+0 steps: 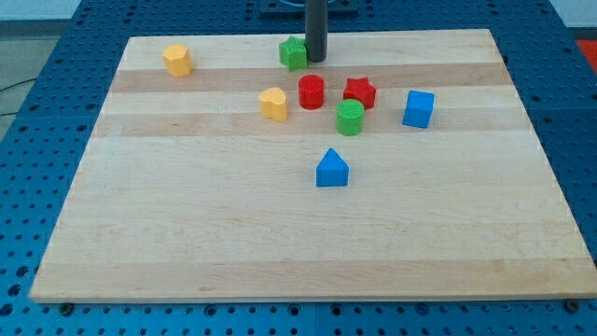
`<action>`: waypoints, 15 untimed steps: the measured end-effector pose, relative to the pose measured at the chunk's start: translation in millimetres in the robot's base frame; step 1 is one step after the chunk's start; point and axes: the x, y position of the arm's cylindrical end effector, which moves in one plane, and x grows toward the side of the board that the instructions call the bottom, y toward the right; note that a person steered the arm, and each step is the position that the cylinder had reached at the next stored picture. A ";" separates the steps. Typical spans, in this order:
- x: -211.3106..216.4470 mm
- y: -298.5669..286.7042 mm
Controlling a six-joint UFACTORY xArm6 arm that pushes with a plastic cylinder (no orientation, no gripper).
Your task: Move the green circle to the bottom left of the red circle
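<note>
While my tip (316,60) touches green star (293,52) — green circle (350,118) sits bottom-right of red circle (311,91).

A straight dark rod comes down from the view's top edge, a little right of centre, and stands upright with no visible lean. Only its lower stretch shows; the arm above it is cut off by the frame. My tip (316,60) rests at the far part of the tabletop (280,233), near the view's top, with its very end down at surface level.
</note>
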 end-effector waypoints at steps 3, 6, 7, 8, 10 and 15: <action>23.4 10.4; 146.0 87.7; 144.3 92.2; 174.6 109.2; 172.2 42.7; 158.2 -72.6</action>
